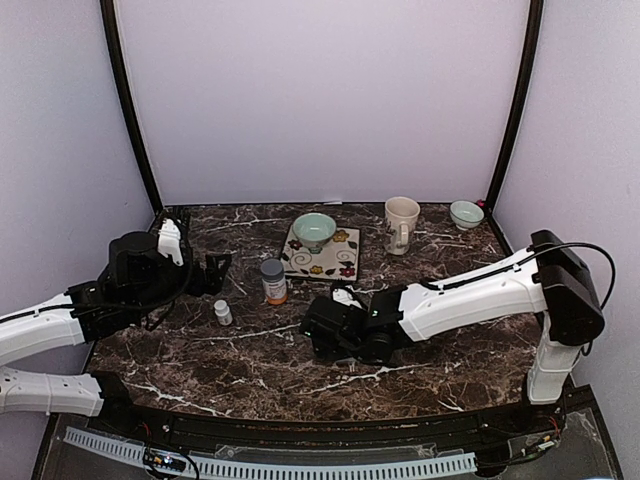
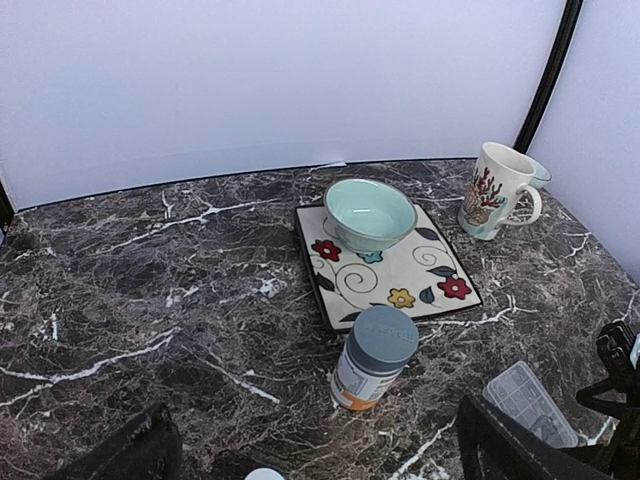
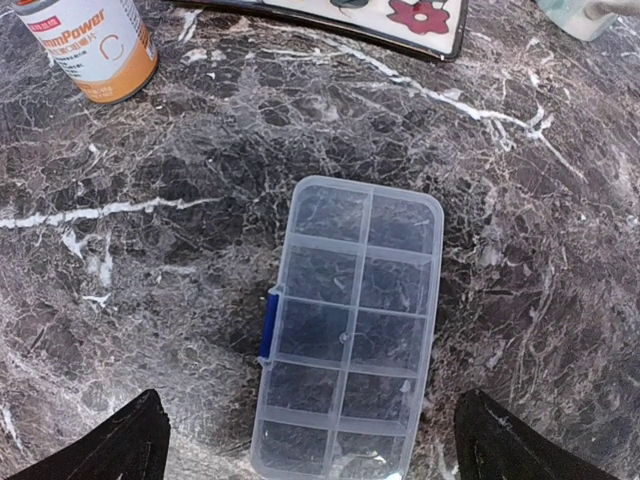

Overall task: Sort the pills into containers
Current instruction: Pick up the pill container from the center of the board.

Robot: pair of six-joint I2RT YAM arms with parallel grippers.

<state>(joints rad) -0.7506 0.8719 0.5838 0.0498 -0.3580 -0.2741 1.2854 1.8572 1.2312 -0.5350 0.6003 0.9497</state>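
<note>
Early going, I'd say: I can spot no pills out yet. The pill box lies flat on the tabletop, lid apparently shut, below the right claw, whose fingers are spread wide. The left claw hangs spread and empty. The orange bottle stands at ten o'clock from the box. Next, I'd guess, the blue latch needs popping.

A dark marble surface veined in white sat boxed in by pale lilac walls — black posts marking the rear corners — under even light.
</note>
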